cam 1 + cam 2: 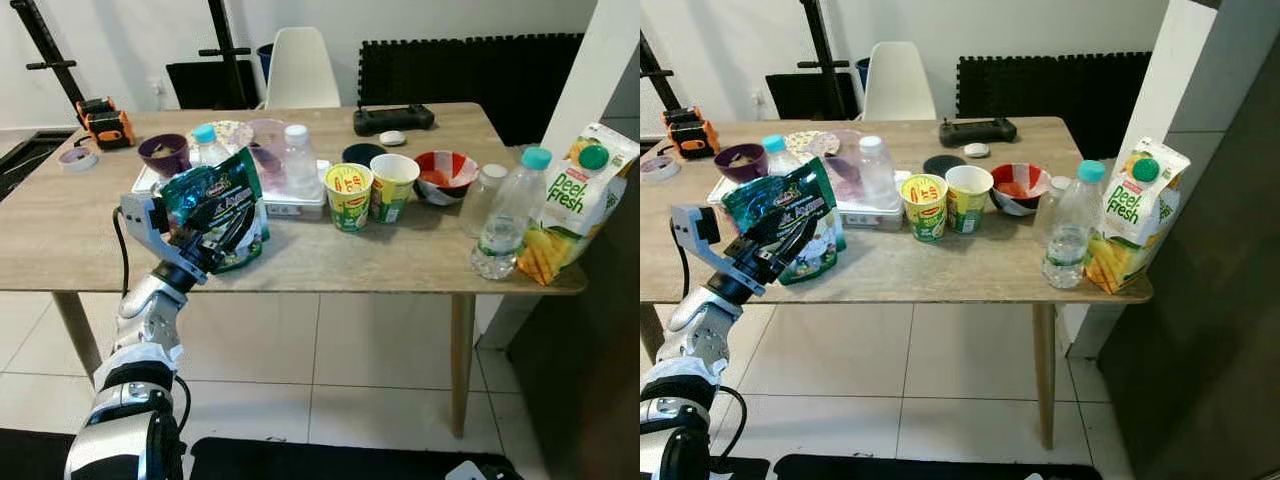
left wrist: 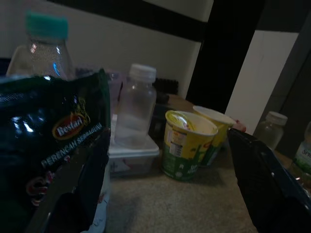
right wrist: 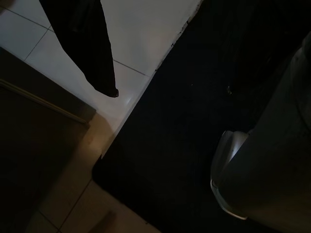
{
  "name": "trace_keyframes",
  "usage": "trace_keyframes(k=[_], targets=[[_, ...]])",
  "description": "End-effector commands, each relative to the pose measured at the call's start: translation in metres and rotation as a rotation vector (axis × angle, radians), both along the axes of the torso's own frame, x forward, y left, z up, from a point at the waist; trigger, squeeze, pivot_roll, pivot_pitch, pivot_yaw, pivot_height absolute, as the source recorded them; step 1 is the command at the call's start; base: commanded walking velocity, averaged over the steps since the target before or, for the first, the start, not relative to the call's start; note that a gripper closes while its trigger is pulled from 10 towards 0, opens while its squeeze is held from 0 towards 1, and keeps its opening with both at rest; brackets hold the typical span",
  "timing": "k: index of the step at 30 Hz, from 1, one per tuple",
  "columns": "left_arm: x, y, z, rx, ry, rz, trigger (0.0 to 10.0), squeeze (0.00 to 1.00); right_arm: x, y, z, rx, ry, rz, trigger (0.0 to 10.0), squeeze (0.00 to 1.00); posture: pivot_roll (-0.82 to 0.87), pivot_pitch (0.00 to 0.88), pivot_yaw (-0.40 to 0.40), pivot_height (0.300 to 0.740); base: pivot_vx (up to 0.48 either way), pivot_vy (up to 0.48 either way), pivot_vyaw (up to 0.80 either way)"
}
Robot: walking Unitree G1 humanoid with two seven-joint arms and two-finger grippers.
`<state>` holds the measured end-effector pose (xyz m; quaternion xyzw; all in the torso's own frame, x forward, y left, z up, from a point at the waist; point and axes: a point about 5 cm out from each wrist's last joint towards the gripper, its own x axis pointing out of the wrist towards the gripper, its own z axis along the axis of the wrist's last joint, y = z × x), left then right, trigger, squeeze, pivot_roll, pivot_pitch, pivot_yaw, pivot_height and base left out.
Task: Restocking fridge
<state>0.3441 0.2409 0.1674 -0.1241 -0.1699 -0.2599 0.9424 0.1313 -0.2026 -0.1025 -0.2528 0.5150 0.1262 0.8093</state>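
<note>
The green snack pouch (image 1: pixel 218 208) stands at the left of the frame near the wooden table's (image 1: pixel 60 240) front edge, with the left gripper (image 1: pixel 205 240) at it, fingers spread (one black finger lies across the pouch's face). Behind it sits a clear container (image 1: pixel 290 203); right of centre, two yellow noodle cups (image 1: pixel 349 195); far right, a water bottle (image 1: pixel 508 215) beside a juice carton (image 1: pixel 580 205). The right gripper (image 3: pixel 97 58) hangs over floor tiles, its spread impossible to tell.

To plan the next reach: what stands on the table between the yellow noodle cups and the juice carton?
In the left eye view: a red-and-white bowl, a small jar and a water bottle stand before the juice carton.
</note>
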Motion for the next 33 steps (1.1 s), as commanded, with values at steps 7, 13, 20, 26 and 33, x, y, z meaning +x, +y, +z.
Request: trace_keyframes(k=[7, 13, 20, 26, 33], targets=[[-0.011, 0.048, 0.027, 0.059, -0.096, 0.28, 10.0, 0.0, 0.005, 0.006, 0.001, 0.016, -0.006, 0.018, 10.0, 0.0, -0.11, 0.072, 0.023, 0.74, 0.0, 0.0, 0.0], [-0.021, 0.074, 0.039, 0.061, -0.133, 0.405, 10.0, 0.0, 0.004, 0.007, 0.0, 0.017, -0.004, 0.028, 10.0, 0.0, -0.11, 0.077, 0.018, 0.74, 0.0, 0.0, 0.0], [-0.023, 0.074, 0.016, 0.104, -0.026, 0.428, 10.0, 0.0, -0.001, 0.004, -0.001, 0.009, 0.008, 0.037, 10.0, 0.0, -0.11, 0.08, 0.015, 0.74, 0.0, 0.0, 0.0], [-0.021, 0.064, -0.006, 0.078, 0.048, 0.412, 10.0, 0.0, -0.002, 0.001, -0.001, -0.004, 0.007, 0.038, 10.0, 0.0, -0.12, 0.099, 0.011, 0.74, 0.0, 0.0, 0.0], [-0.02, 0.058, -0.02, 0.079, 0.109, 0.398, 10.0, 0.0, -0.009, -0.003, -0.002, -0.012, 0.011, 0.045, 10.0, 0.0, -0.14, 0.167, -0.001, 0.74, 0.0, 0.0, 0.0]])
